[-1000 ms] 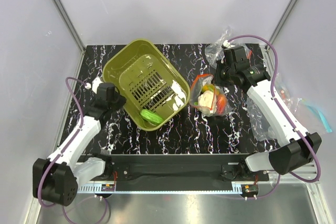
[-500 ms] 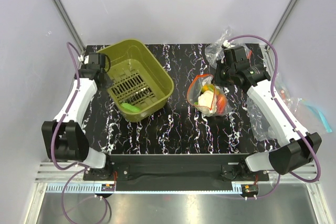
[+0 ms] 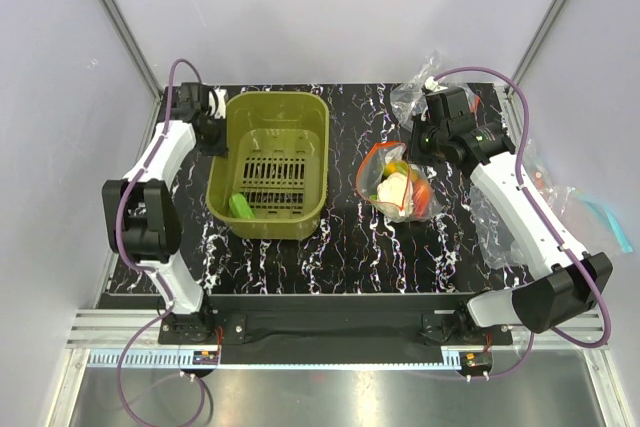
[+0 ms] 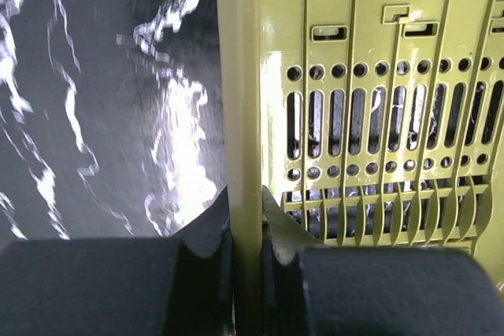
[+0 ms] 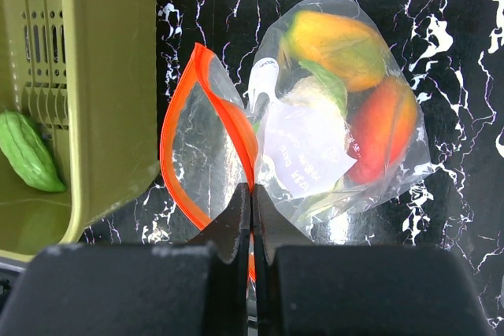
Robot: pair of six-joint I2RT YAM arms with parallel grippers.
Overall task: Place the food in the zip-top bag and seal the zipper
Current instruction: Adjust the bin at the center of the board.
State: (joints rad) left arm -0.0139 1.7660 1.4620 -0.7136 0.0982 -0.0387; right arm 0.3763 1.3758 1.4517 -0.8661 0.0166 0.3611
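Observation:
The zip-top bag (image 3: 400, 187) lies right of centre, its mouth open as a red zipper (image 5: 172, 171) loop. Inside it are an orange piece (image 5: 339, 41), a red tomato (image 5: 382, 127), a white cauliflower (image 5: 303, 96) and a green leaf (image 5: 332, 84). My right gripper (image 5: 252, 194) is shut on the zipper strip at the bag's mouth; it also shows in the top view (image 3: 418, 142). One green food piece (image 3: 241, 207) lies in the olive basket (image 3: 275, 97). My left gripper (image 4: 244, 218) is shut on the basket's rim (image 4: 240, 76), partway along its left side.
Loose clear bags lie at the right table edge (image 3: 500, 232) and at the back right corner (image 3: 412, 95). A bag with a light-blue strip (image 3: 605, 215) lies off the table to the right. The basket wall (image 5: 110, 76) stands close left of the zip-top bag.
My left arm swung left and back, turning the basket away from the bag until it sits square; the green piece slid to its near left corner. The right arm and bag have not moved.

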